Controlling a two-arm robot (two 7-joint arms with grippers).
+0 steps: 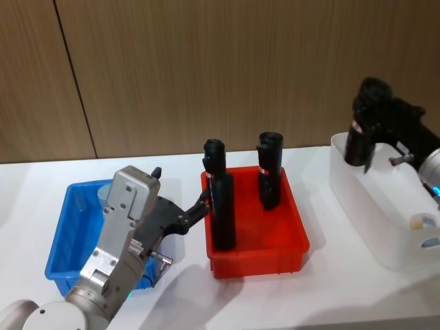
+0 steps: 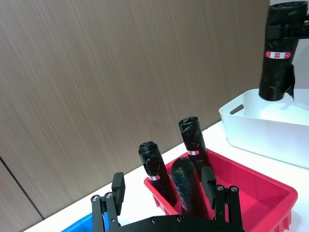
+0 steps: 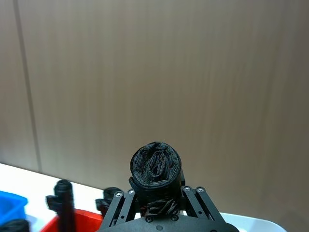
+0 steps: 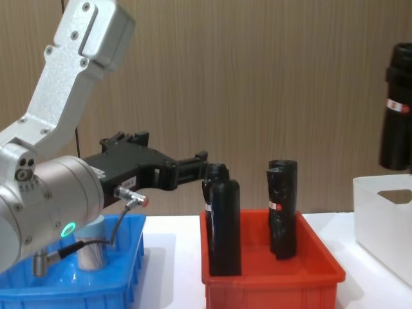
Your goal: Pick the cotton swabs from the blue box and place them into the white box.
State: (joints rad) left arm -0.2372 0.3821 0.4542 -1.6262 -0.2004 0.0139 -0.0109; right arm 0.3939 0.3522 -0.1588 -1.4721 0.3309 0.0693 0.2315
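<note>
One jar of cotton swabs (image 4: 92, 248) with a pale blue lid stands in the blue box (image 1: 66, 237), mostly hidden under my left arm. My left gripper (image 1: 203, 203) is open over the near left corner of the red bin. It points towards a black roll (image 2: 185, 186), which stands beyond its spread fingers. My right gripper (image 1: 362, 130) is shut on another black roll (image 1: 356, 152) and holds it upright above the far left corner of the white box (image 1: 375, 206). Another jar of cotton swabs (image 1: 423, 221) lies inside the white box.
The red bin (image 1: 297, 251) sits between the blue and white boxes and holds three upright black rolls, among them a far one (image 1: 269, 172). A wood-panelled wall stands close behind the table. Bare white tabletop runs along the front edge.
</note>
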